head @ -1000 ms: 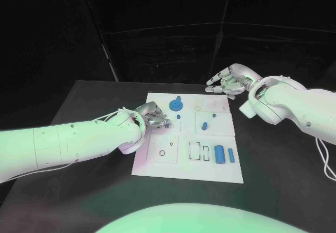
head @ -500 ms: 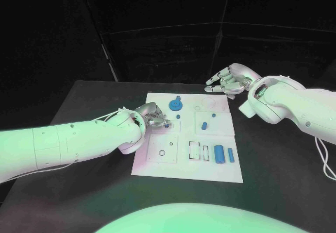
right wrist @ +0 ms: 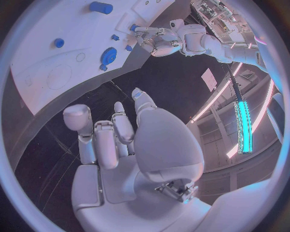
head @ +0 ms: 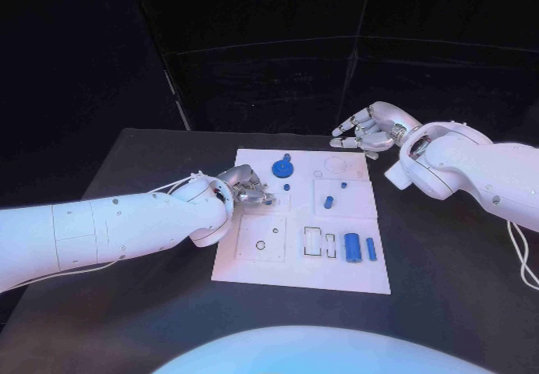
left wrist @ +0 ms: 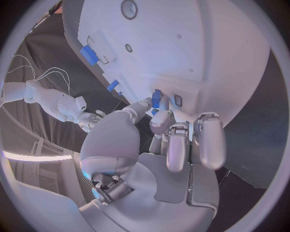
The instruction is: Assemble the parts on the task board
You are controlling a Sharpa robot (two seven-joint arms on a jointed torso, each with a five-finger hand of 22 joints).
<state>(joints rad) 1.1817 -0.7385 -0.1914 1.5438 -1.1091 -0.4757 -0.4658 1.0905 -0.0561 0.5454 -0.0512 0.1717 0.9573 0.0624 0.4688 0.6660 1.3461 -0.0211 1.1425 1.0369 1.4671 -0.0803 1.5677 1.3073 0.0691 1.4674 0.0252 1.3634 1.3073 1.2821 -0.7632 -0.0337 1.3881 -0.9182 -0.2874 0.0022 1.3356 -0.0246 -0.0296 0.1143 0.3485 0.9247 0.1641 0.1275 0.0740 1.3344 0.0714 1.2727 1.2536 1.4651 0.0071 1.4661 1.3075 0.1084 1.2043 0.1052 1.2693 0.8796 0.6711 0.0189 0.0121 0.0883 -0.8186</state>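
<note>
The white task board (head: 294, 261) lies in the middle of the black table. My left hand (head: 249, 189) is low over the board's left middle and pinches a small blue part (left wrist: 156, 99) between thumb and a finger, close to a small slot (left wrist: 178, 100). My right hand (head: 366, 132) hovers past the board's far right corner, fingers loosely apart and holding nothing. On the board are a blue gear (head: 281, 167), a small peg (head: 287, 187), a short blue piece (head: 328, 202), a blue cylinder (head: 353, 248) and a thin blue bar (head: 371, 249).
White outlined recesses (head: 318, 241) sit left of the cylinder, and a round hole (head: 261, 245) lies in the near left panel. The right wrist view shows the gear (right wrist: 108, 55), the cylinder (right wrist: 101, 7) and my left hand (right wrist: 158, 41). Bare black table (head: 449, 257) surrounds the board.
My left hand's fingers have shifted slightly over the board with the small part. The right hand has stayed where it was.
</note>
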